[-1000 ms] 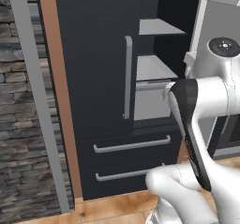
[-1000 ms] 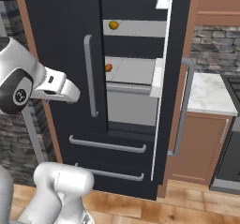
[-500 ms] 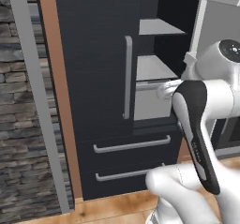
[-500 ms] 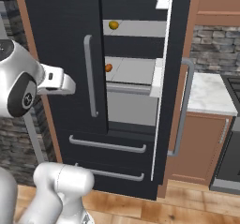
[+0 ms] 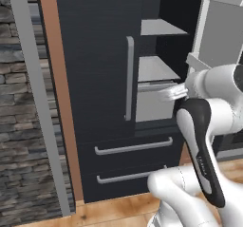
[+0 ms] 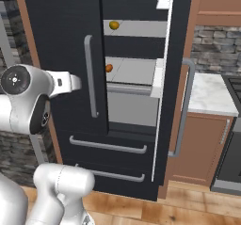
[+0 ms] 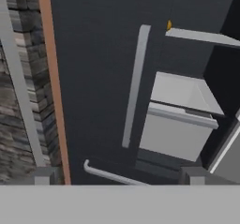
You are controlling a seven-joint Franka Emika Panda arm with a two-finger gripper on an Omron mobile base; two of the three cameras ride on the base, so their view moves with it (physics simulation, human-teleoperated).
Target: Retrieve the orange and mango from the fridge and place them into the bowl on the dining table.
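Barely started, looks like. Fridge (image 6: 61, 54) with right door swung open, mango (image 6: 114, 25) on the upper shelf inside, orange (image 6: 108, 68) 1 shelf lower. Gripper (image 7: 119, 178) wide open, holding nothing (aimed at the fridge front). Both fruits left to fetch.

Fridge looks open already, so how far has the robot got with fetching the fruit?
Done: the fridge has its right door swung open, baring the shelves. In hand: nothing; the gripper is open and empty, facing the fridge. Left: the mango sits on the upper shelf and the orange on the one below, both untouched.
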